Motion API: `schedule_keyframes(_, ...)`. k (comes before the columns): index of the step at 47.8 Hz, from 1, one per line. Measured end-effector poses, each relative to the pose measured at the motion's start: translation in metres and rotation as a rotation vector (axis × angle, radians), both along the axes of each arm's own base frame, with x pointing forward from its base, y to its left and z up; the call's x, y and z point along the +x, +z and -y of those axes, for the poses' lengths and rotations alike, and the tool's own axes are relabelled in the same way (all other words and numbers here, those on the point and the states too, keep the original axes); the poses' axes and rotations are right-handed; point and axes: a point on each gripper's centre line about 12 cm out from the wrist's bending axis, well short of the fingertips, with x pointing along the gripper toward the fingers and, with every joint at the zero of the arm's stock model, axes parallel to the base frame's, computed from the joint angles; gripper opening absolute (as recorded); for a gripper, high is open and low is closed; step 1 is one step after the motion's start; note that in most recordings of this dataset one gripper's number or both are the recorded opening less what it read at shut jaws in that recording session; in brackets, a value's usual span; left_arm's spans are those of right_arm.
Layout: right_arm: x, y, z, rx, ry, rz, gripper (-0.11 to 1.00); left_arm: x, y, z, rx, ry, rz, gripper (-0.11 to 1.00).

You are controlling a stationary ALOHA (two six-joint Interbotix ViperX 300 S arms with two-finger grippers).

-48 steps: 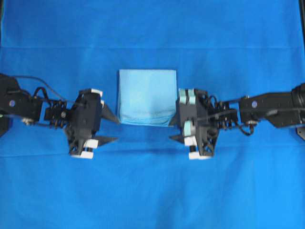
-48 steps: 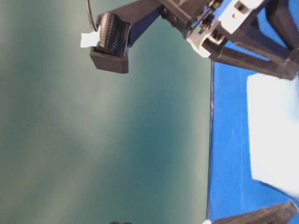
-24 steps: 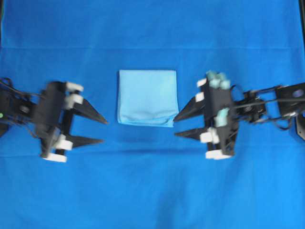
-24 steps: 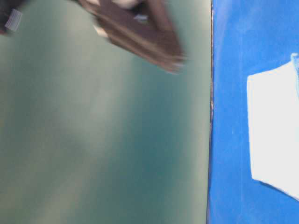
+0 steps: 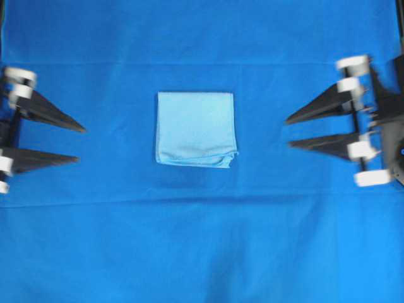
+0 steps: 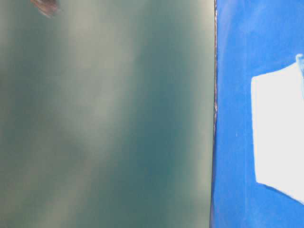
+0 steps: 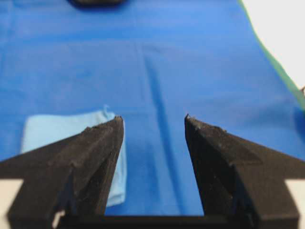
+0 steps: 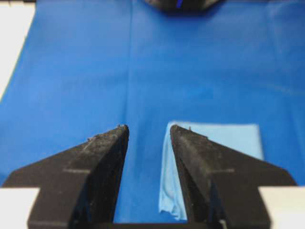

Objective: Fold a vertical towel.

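The small light sky-blue microfibre towel [image 5: 195, 129] is lying folded into a near-square at the middle of the royal-blue table covering [image 5: 202, 252], its near right corner slightly ruffled. The left gripper [image 5: 81, 145] and right gripper [image 5: 287, 132], black and pointed, are standing released and empty, well apart from it on either side.

We see the towel [image 5: 196, 137] lying folded and flat in the middle of the blue table covering [image 5: 202, 252]; nothing else stands on the cloth around it; wide bare strips lie on every side of it. The left gripper [image 5: 81, 144] and the right gripper [image 5: 288, 132] sit well apart from it at the two edges, jaws spread and holding nothing; we find no obstacle between either one and the towel.
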Motion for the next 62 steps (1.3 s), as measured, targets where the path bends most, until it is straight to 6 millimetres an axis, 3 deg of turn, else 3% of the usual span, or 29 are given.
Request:
schedule_keyframes(10, -0.049, -0.001, 0.007, -0.003, -0.014, 0.082, 0.47, -0.037, -0.001, -0.011, 0.006, 0.031, -0.002, 0.52)
schedule_keyframes(26, -0.100, -0.059, 0.018, 0.016, -0.074, 0.096, 0.47, -0.086, -0.033, -0.021, -0.014, 0.086, 0.081, 0.52)
schedule_keyframes(38, -0.109, -0.103, 0.024, 0.060, -0.129, 0.072, 0.47, -0.091, -0.042, -0.022, -0.028, 0.096, 0.098, 0.52)
schedule_keyframes(62, -0.110, -0.107, 0.027, 0.061, -0.149, 0.059, 0.47, -0.090, -0.045, -0.023, -0.028, 0.107, 0.089, 0.52)
